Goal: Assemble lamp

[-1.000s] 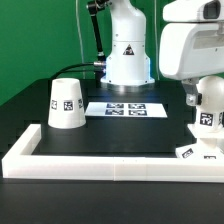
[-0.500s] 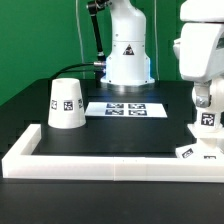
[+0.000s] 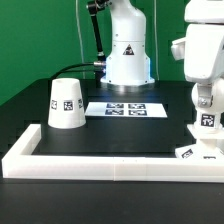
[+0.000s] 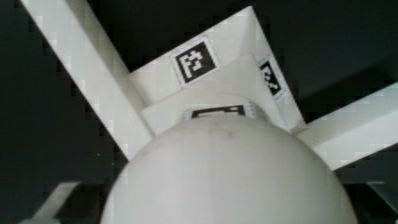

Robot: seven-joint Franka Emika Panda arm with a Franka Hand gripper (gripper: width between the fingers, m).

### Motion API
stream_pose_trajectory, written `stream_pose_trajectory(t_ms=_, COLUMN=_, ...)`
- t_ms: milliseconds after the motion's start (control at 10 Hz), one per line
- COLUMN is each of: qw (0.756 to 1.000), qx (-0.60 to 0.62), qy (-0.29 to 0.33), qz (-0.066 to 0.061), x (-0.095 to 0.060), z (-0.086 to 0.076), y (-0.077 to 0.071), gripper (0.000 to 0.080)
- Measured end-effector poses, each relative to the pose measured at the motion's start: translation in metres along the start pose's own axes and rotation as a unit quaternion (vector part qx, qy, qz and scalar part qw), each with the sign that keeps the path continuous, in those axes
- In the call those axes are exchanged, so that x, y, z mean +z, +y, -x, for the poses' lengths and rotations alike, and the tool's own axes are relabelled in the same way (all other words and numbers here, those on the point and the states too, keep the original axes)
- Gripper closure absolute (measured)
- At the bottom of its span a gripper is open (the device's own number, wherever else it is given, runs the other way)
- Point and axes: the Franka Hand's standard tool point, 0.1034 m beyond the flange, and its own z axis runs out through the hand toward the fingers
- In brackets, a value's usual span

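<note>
A black, matte tabletop fills the scene, edged along its near side and the exterior view's left by a long white bar frame; behind it hangs a flat green backdrop, with dark cabling running down beside the arm's white pedestal; the pedestal stands at the far middle of the tabletop. Just in front of it lies the marker board, flat, with its row of printed tags facing up.

The lamp's bulb is on its base; the cone-shaped shade stands on its wide end towards the exterior view's left, tags facing the camera; the flat square base lies at the exterior view's right, close inside the frame's corner, with tags on its upper face. The gripper hangs over that base, pointing down; in the wrist view the rounded white bulb looms large and close to the lens, with the base beyond it and the frame's bars crossing on either side. The bulb hides the jaws, so I cannot tell whether they pinch it or stand spread.
</note>
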Motion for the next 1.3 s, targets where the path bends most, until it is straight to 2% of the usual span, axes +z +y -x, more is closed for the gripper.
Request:
stream_pose_trajectory(t_ms=300, qw=0.996, qx=0.085, qy=0.001, qz=0.000, x=0.0001, z=0.0011, y=0.0008, gripper=0.0222)
stream_pose_trajectory(t_ms=600, qw=0.973, qx=0.230, qy=0.003, qz=-0.003, x=0.0001, z=0.0010, y=0.0007, gripper=0.0220)
stream_pose_trajectory(t_ms=900, qw=0.928, qx=0.373, qy=0.001, qz=-0.011, x=-0.0010, z=0.0010, y=0.0006, gripper=0.0220)
stream_pose_trajectory(t_ms=1100, qw=0.904, qx=0.427, qy=0.000, qz=-0.011, x=-0.0010, z=0.0008, y=0.0006, gripper=0.0220)
stream_pose_trajectory(t_ms=1300, qw=0.870, qx=0.493, qy=0.000, qz=-0.011, x=-0.0012, z=0.0010, y=0.0009, gripper=0.0219)
